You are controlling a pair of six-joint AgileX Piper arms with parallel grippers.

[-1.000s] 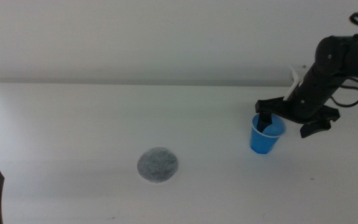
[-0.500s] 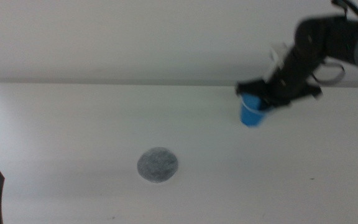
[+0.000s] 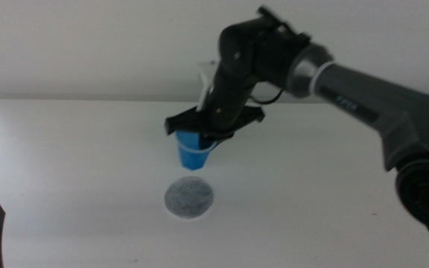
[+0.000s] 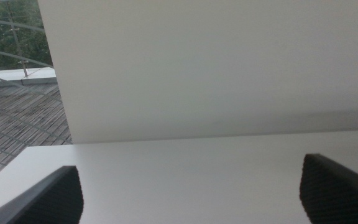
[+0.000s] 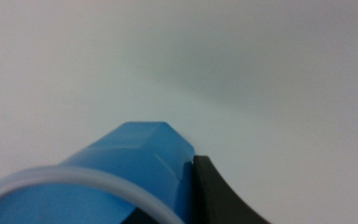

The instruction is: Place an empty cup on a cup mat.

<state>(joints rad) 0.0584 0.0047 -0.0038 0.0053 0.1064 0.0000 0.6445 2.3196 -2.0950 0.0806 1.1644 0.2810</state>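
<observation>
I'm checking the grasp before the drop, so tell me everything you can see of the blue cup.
The cup is small, bright blue and tapered, narrower at the base, with a thin white rim line; it looks like smooth plastic. It hangs upright in the air, clear of the table, gripped at its rim by the right gripper, with one dark jaw pressed against its outer wall in the right wrist view. Its base sits just above the far edge of the cup mat, not touching it. Nothing shows inside.

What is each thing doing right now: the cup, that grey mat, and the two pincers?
Cup: upright, held in the air just above the mat.
Mat: flat on the table, nothing on it.
Right pincer: shut on the cup's rim.
Left pincer: open, empty, waiting at the table's near left edge.
</observation>
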